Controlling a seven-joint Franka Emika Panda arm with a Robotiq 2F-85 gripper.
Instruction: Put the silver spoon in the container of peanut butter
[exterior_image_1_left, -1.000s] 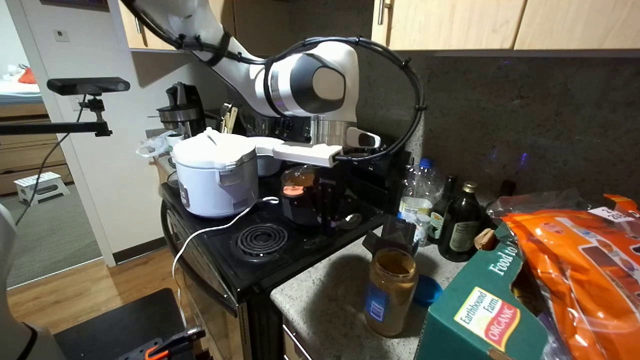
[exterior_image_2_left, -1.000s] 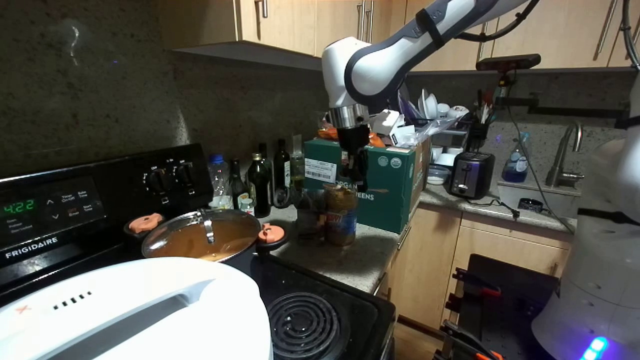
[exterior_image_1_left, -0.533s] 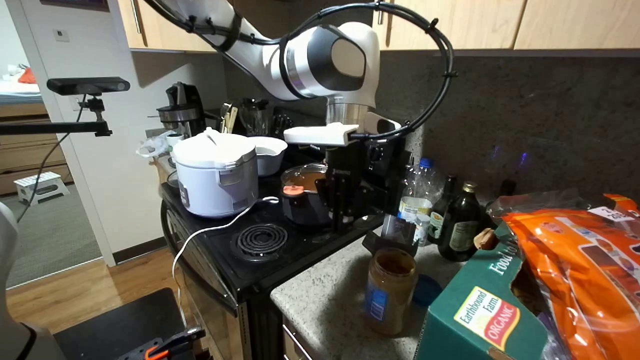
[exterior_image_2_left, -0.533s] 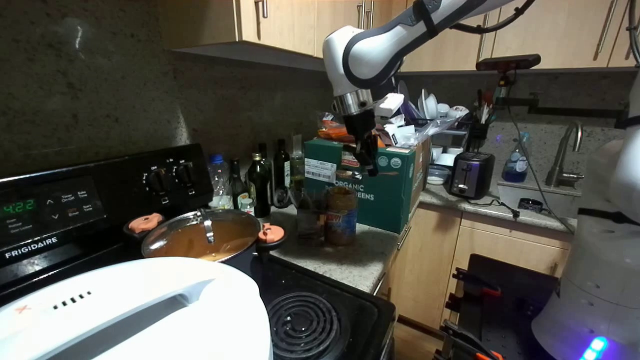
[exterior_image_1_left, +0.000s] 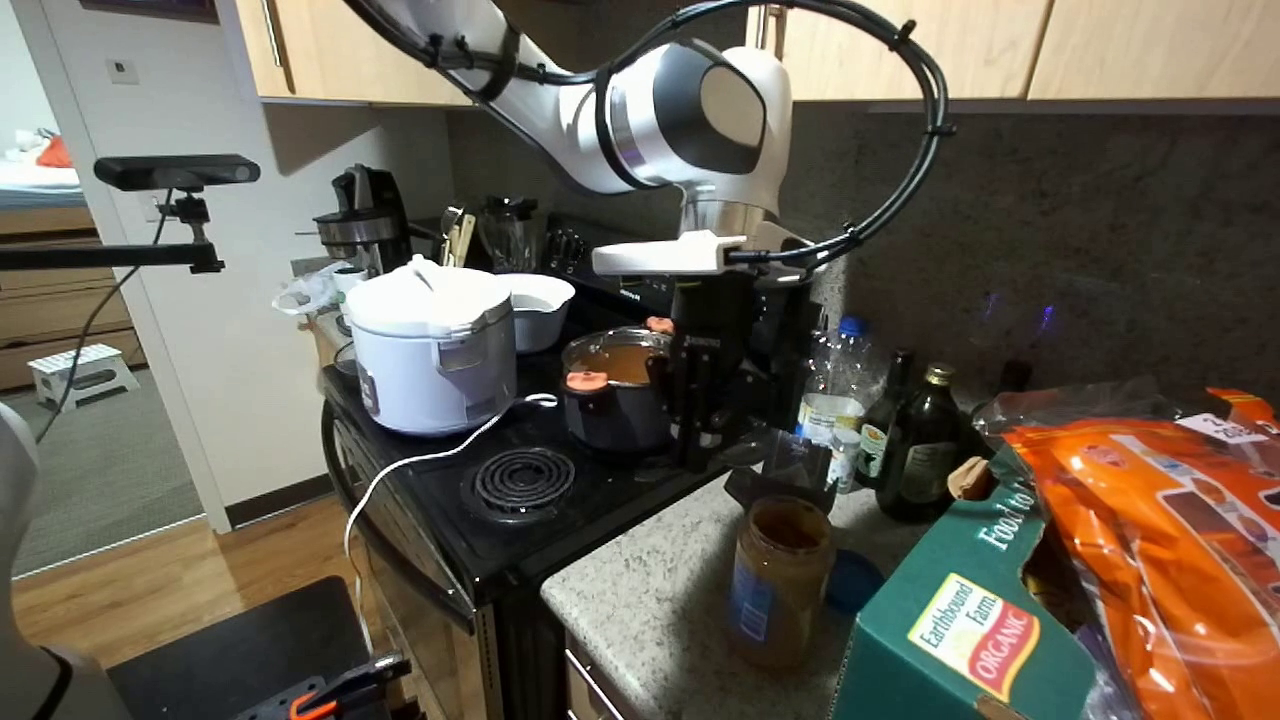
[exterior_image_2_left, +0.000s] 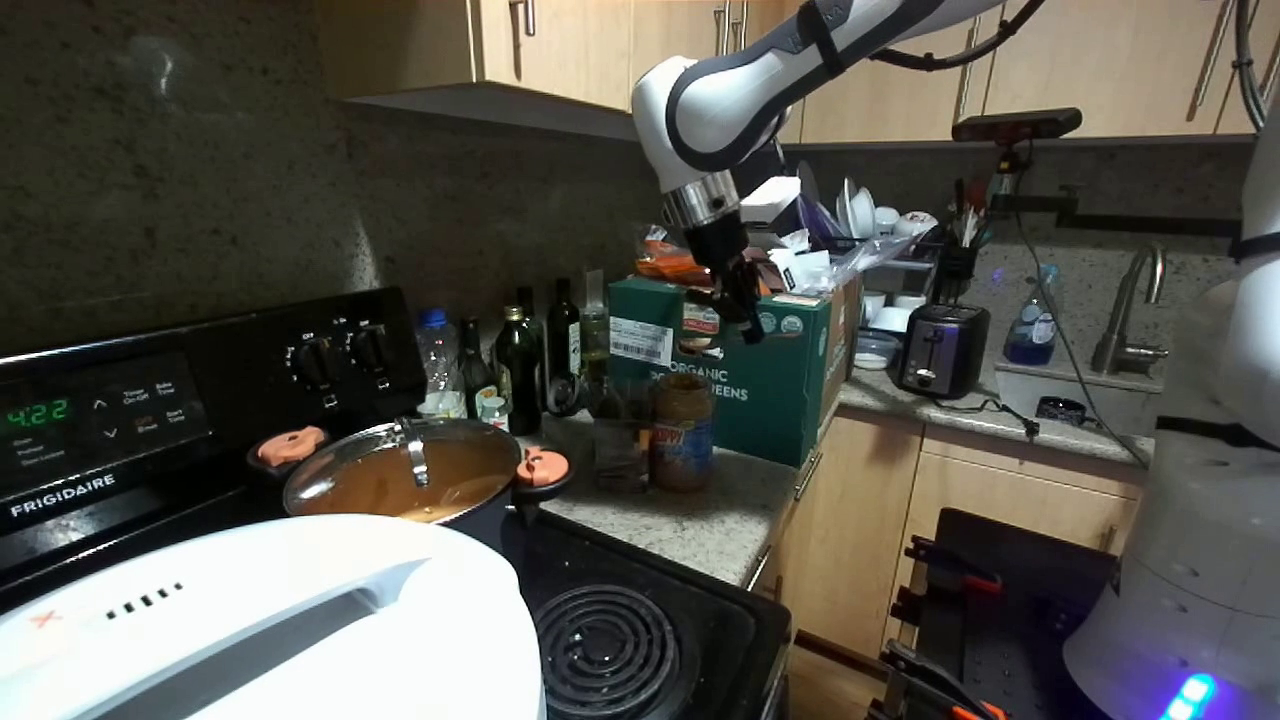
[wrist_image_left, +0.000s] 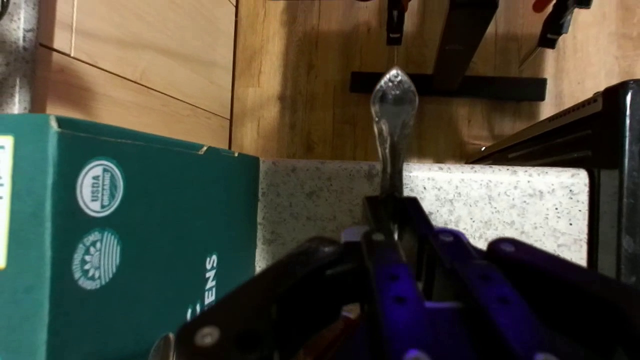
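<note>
The pincer (wrist_image_left: 391, 202) is nearly closed and pinches the spoon (wrist_image_left: 395, 110) by its handle. This thin handle may turn in the grip, and a spoon lowered slantwise would probably strike the rim and tip the jar (exterior_image_1_left: 782, 590). The jar stands open on the worktop (exterior_image_1_left: 650, 590), brown paste (exterior_image_1_left: 796, 524) inside it; the pot (exterior_image_1_left: 610, 420) contains brown liquid (exterior_image_2_left: 465, 485) under its glass lid (exterior_image_2_left: 412, 455).

In an exterior view: from near green box (exterior_image_1_left: 940, 550), angled down at stove (exterior_image_1_left: 595, 485). In an exterior view: close over white cooker (exterior_image_2_left: 460, 640), facing toaster (exterior_image_2_left: 942, 350). Both share peanut butter jar (exterior_image_1_left: 785, 600). Wrist view: close, down past gripper (wrist_image_left: 391, 202) to floor (wrist_image_left: 312, 110).
</note>
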